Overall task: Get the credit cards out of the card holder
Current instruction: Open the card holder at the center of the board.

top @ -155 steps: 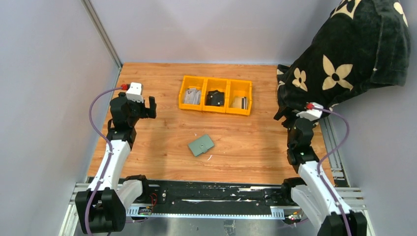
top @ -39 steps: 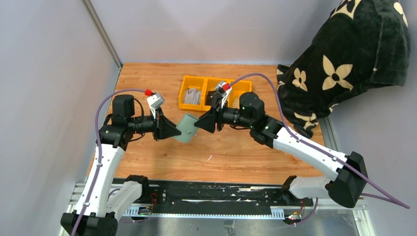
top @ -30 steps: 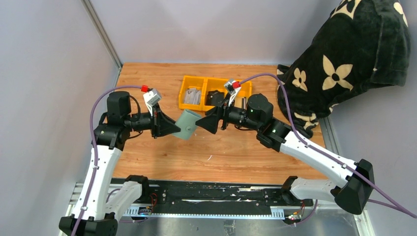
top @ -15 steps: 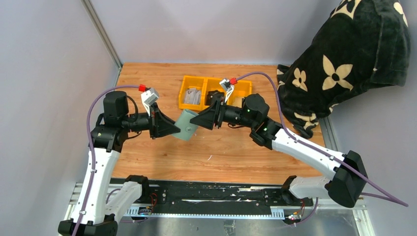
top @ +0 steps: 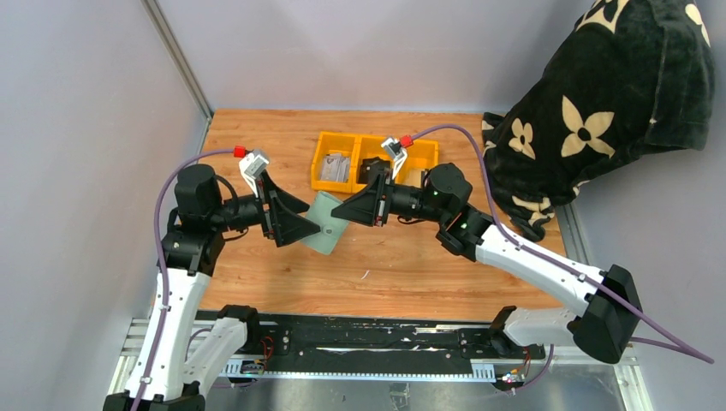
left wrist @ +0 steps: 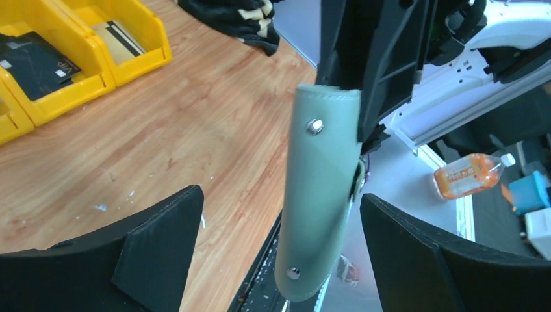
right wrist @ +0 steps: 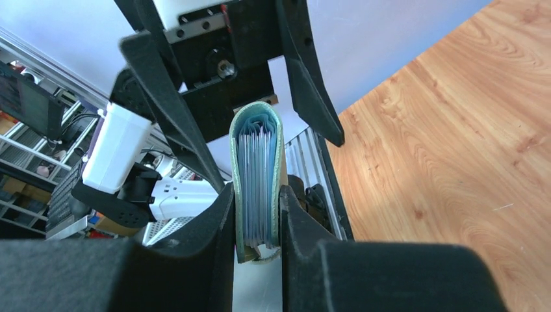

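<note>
Sage-green leather is up in the air at the middle of the overhead view. That's your card holder (left wrist: 321, 195), hanging well above the bench (top: 411, 257), between the two arms.

Your right tool (right wrist: 256, 195) carries it alone. In its wrist view both fingers press on the flat covers at the bottom of the frame, clamped tight, with the rounded fold pointing away toward the top. The grip makes sense for carrying, since squeezing the covers together keeps everything inside.

The credit cards (right wrist: 255, 169) show as a stack of pale edges packed in the blue-grey lining. None of them is out yet.

Your left tool (left wrist: 279, 195) stands wide apart, one finger on each side of the wallet. In its wrist view the wallet hangs nearly upright and closer to the finger at lower right. Whether it brushes that finger, I can't tell. Two snap studs face that camera, one high and one low.

I'd read those open fingers as waiting for a fresh hold on a cover or a card edge. The clamp pins the cards, so you'll likely need the covers parted before anything slides.

At upper centre of the overhead view, the yellow bin (top: 418, 194) sits just beyond the action, near enough for drop-offs. Mind a slip, because only one pinch holds the wallet.
</note>
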`<state>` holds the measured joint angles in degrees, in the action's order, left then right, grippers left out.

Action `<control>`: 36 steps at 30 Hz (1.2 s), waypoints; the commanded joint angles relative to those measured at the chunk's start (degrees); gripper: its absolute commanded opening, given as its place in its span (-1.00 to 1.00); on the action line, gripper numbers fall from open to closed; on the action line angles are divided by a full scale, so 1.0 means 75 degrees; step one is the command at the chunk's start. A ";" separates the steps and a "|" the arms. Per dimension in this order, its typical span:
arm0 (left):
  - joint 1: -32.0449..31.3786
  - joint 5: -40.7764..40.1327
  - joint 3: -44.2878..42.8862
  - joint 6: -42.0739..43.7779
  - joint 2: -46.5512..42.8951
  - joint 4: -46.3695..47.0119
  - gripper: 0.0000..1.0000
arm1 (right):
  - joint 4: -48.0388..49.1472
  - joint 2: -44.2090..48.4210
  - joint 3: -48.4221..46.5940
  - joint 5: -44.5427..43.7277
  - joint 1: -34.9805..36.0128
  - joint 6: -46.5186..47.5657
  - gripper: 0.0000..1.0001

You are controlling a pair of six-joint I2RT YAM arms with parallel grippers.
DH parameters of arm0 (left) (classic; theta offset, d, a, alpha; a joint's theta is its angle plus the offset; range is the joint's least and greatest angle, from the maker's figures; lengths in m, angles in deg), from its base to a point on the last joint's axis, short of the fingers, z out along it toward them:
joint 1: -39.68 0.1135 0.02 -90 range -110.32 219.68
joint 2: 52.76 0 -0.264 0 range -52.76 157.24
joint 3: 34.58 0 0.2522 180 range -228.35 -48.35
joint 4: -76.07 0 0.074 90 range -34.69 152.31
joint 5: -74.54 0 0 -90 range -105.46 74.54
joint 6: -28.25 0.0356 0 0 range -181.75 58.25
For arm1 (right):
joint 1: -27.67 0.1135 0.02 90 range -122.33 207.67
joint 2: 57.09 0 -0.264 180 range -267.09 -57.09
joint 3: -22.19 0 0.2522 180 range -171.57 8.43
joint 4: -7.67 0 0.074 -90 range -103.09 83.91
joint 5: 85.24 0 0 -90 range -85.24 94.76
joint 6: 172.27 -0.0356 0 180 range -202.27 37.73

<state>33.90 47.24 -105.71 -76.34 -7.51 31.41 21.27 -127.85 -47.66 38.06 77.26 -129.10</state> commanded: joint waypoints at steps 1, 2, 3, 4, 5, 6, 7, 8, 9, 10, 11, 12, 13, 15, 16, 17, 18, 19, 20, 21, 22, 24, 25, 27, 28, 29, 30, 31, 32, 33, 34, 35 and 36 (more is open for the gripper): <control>-0.0038 -0.0117 0.0731 -0.1913 -0.0380 0.1821 0.92 | 0.0283 0.0562 -0.0353 -0.0258 0.0089 0.0429 -1.00; -0.0038 -0.0080 0.0951 -0.2322 -0.0471 0.2205 0.89 | 0.0451 0.0650 -0.0248 -0.0419 0.0092 0.0466 -1.00; -0.0038 -0.0075 0.1160 -0.2562 -0.0544 0.2447 0.86 | 0.0649 0.0753 -0.0119 -0.0590 0.0101 0.0521 -1.00; -0.0038 -0.0099 0.1222 -0.2692 -0.0622 0.2551 0.82 | 0.0777 0.0838 -0.0004 -0.0764 0.0103 0.0576 -1.00; -0.0038 -0.0135 0.1293 -0.2752 -0.0696 0.2577 0.78 | 0.0902 0.0906 0.0093 -0.0914 0.0114 0.0634 -1.00; -0.0038 -0.0152 0.1365 -0.2780 -0.0763 0.2591 0.73 | 0.0950 0.0949 0.0146 -0.1030 0.0126 0.0700 -1.00; -0.0038 -0.0165 0.1389 -0.2813 -0.0816 0.2588 0.68 | 0.0941 0.0975 0.0166 -0.1115 0.0139 0.0762 -1.00; -0.0039 -0.0178 0.1409 -0.2890 -0.0861 0.2609 0.62 | 0.0919 0.0948 0.0133 -0.1164 0.0149 0.0817 -1.00; -0.0038 -0.0188 0.1433 -0.2946 -0.0882 0.2668 0.58 | 0.0899 0.0927 0.0115 -0.1161 0.0167 0.0841 -1.00; -0.0044 -0.0213 0.1462 -0.3049 -0.0905 0.2759 0.48 | 0.0908 0.0892 0.0074 -0.1134 0.0182 0.0856 -1.00; -0.0039 -0.0232 0.1480 -0.3163 -0.0902 0.2859 0.42 | 0.0911 0.0848 0.0045 -0.1122 0.0204 0.0874 -1.00; -0.0038 -0.0271 0.1488 -0.3279 -0.0907 0.2954 0.30 | 0.0911 0.0810 0.0004 -0.1129 0.0234 0.0895 -1.00; -0.0038 -0.0314 0.1504 -0.3341 -0.0902 0.3024 0.20 | 0.0922 0.0763 -0.0019 -0.1149 0.0265 0.0913 -1.00; -0.0044 -0.0402 0.1508 -0.3444 -0.0904 0.3134 -0.01 | 0.0935 0.0693 -0.0075 -0.1179 0.0327 0.0954 -1.00; -0.0044 -0.0432 0.1508 -0.3480 -0.0896 0.3174 -0.08 | 0.0935 0.0658 -0.0095 -0.1188 0.0354 0.0971 -1.00; -0.0049 -0.0446 0.1517 -0.3536 -0.0893 0.3232 -0.14 | 0.0935 0.0633 -0.0112 -0.1221 0.0386 0.1017 -1.00; -0.0048 -0.0455 0.1516 -0.3569 -0.0881 0.3283 -0.19 | 0.0935 0.0613 -0.0129 -0.1272 0.0423 0.1045 -1.00; -0.0051 -0.0466 0.1513 -0.3599 -0.0878 0.3310 -0.23 | 0.0935 0.0595 -0.0126 -0.1321 0.0456 0.1087 -1.00; -0.0050 -0.0472 0.1519 -0.3633 -0.0881 0.3340 -0.26 | 0.0935 0.0579 -0.0135 -0.1349 0.0485 0.1108 -1.00; -0.0050 -0.0467 0.1520 -0.3652 -0.0893 0.3354 -0.28 | 0.0944 0.0557 -0.0143 -0.1382 0.0519 0.1137 -1.00; -0.0049 -0.0463 0.1525 -0.3656 -0.0900 0.3351 -0.29 | 0.0952 0.0528 -0.0157 -0.1411 0.0540 0.1142 -1.00; -0.0061 -0.0452 0.1531 -0.3635 -0.0929 0.3340 -0.37 | 0.0976 0.0461 -0.0189 -0.1467 0.0575 0.1162 -1.00; -0.0061 -0.0450 0.1528 -0.3597 -0.0950 0.3316 -0.45 | 0.0975 0.0412 -0.0212 -0.1499 0.0583 0.1163 -0.98; -0.0061 -0.0445 0.1525 -0.3503 -0.0967 0.3270 -0.58 | 0.0875 0.0354 -0.0276 -0.1535 0.0608 0.1156 -0.88; -0.0061 -0.0455 0.1503 -0.3407 -0.0971 0.3205 -0.65 | 0.0678 0.0324 -0.0341 -0.1584 0.0617 0.1161 -0.77; -0.0061 -0.0466 0.1466 -0.3208 -0.0980 0.3084 -0.75 | 0.0330 0.0303 -0.0436 -0.1733 0.0610 0.1174 -0.60; -0.0061 -0.0506 0.1418 -0.3006 -0.0961 0.2925 -0.81 | 0.0054 0.0301 -0.0505 -0.1884 0.0614 0.1208 -0.38; -0.0061 -0.0626 0.1337 -0.2760 -0.0947 0.2701 -0.86 | -0.0283 0.0314 -0.0557 -0.2106 0.0610 0.1258 -0.13; -0.0061 -0.0728 0.1240 -0.2443 -0.0938 0.2442 -0.90 | -0.0712 0.0333 -0.0630 -0.2404 0.0608 0.1295 0.06; -0.0064 -0.1042 0.1094 -0.2044 -0.0926 0.2090 -0.94 | -0.1193 0.0365 -0.0725 -0.2726 0.0608 0.1297 0.19; -0.0062 -0.1429 0.0954 -0.1687 -0.0925 0.1771 -0.99 | -0.1600 0.0410 -0.0790 -0.2983 0.0622 0.1342 0.30; -0.0067 -0.1859 0.0809 -0.1361 -0.0947 0.1438 -1.00 | -0.1975 0.0473 -0.0834 -0.3306 0.0673 0.1307 0.40; -0.0063 -0.2350 0.0747 -0.1160 -0.0962 0.1331 -1.00 | -0.2376 0.0532 -0.0869 -0.3678 0.0721 0.1263 0.44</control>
<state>33.79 40.39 -95.76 -95.12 -14.39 48.26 15.69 -125.06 -51.18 20.31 80.93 -119.83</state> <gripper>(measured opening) 0.327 0.667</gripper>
